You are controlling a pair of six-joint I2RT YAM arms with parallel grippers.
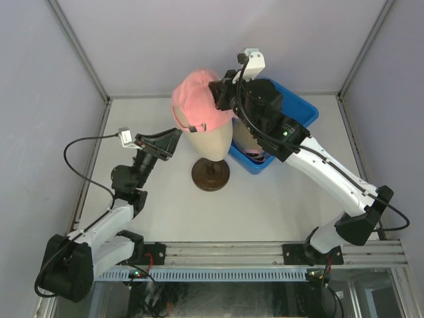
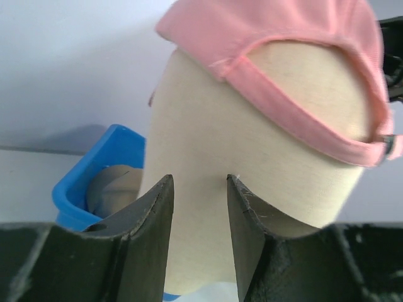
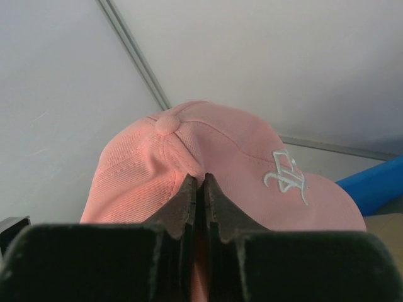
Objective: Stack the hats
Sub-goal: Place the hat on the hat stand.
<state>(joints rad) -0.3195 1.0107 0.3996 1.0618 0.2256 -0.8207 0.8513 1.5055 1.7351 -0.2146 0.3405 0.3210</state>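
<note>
A pink hat with a white embroidered logo sits on top of the beige mannequin head. My right gripper is shut on the pink hat's crown fabric, which is pinched between its fingers. My left gripper is open at the head's left side, below the pink hat's back strap, with only the head behind its gap and nothing between its fingertips. A tan hat lies in the blue bin.
The head stands on a round brown base at mid-table. The blue bin sits just right of it, under my right arm. Grey walls and frame posts close the table on three sides.
</note>
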